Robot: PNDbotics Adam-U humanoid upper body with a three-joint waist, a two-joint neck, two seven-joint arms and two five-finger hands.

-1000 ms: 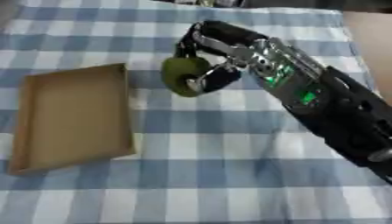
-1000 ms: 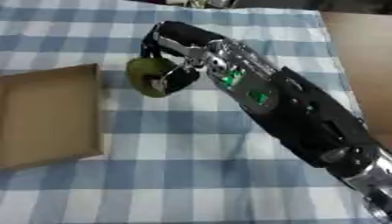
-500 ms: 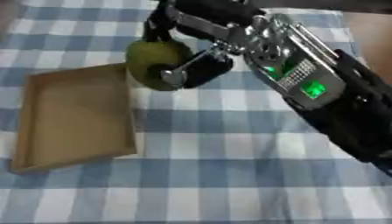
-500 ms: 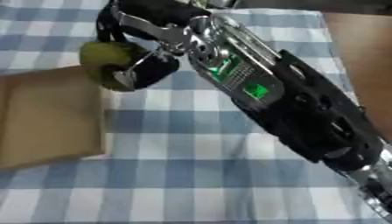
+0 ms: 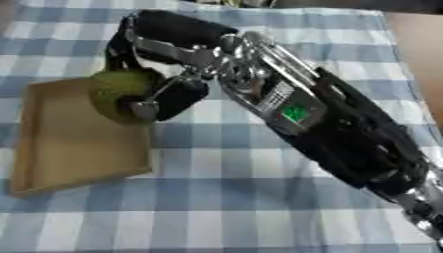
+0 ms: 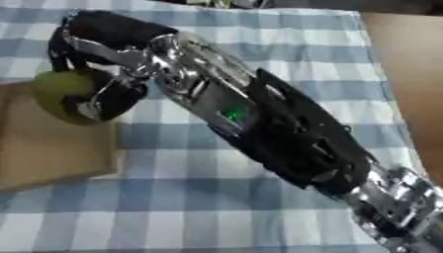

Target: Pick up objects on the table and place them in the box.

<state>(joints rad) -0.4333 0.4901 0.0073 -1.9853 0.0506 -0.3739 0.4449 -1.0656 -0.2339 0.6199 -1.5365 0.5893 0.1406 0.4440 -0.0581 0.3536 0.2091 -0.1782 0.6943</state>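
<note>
**Right hand holding green fruit at box edge**

The right hand [image 5: 160, 74] reaches in from the lower right, its arm running diagonally across the blue-and-white checked tablecloth [image 5: 225, 197]. Its fingers and thumb are curled round a round green fruit [image 5: 117, 94] (the exact kind cannot be made out), with the black thumb pressed against the fruit's right side and the fingers arched over its top.

The fruit sits in front of the right wall of the shallow cardboard box [image 5: 69, 143], overlapping that wall near its far corner. The fruit is above the box, not touching it. The box lies open on the left part of the table, its interior bare and tan.

A green light [image 5: 294, 112] shows on the silver forearm section behind the wrist.
</note>
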